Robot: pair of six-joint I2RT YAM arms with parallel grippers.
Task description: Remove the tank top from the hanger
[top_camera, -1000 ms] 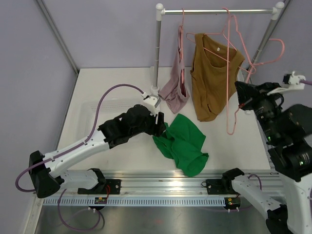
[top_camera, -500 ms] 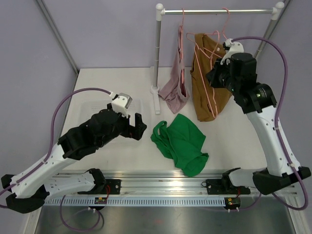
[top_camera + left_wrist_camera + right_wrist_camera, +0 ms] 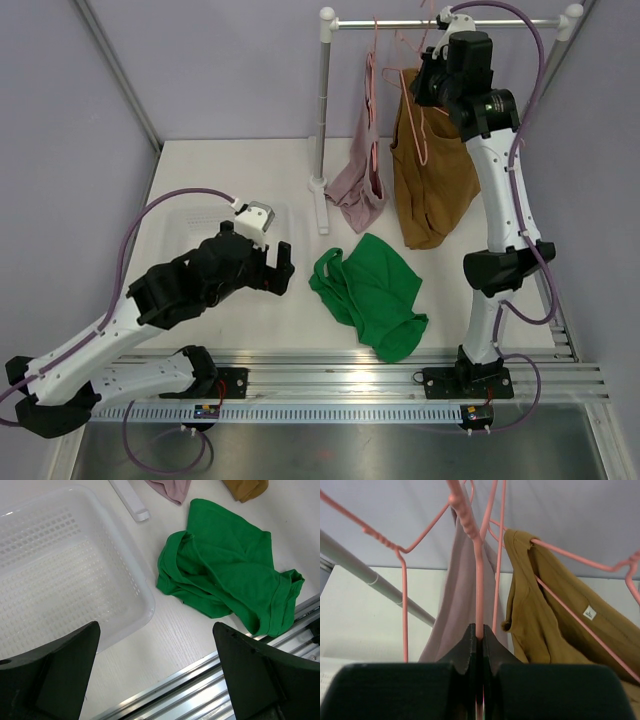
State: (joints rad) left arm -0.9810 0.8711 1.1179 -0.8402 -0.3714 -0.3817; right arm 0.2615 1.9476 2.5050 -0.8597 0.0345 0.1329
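Up at rail [image 3: 500,21], right end effector [image 3: 479,634] has come down; clamps pink hanger [image 3: 478,575].

Basket [image 3: 60,565] left of crumpled shirt [image 3: 375,290] on table [image 3: 452,294], rail [image 3: 450,22] behind, tank top [image 3: 435,190] hanging from it

My left arm [image 3: 108,326] and right arm [image 3: 505,195] are glossy white links joined by chunky black housings. A lilac cable [image 3: 190,191] loops off each wrist. A small white-and-grey camera block [image 3: 256,213] caps my left wrist. My fingers [image 3: 55,675] are matte black wedges.
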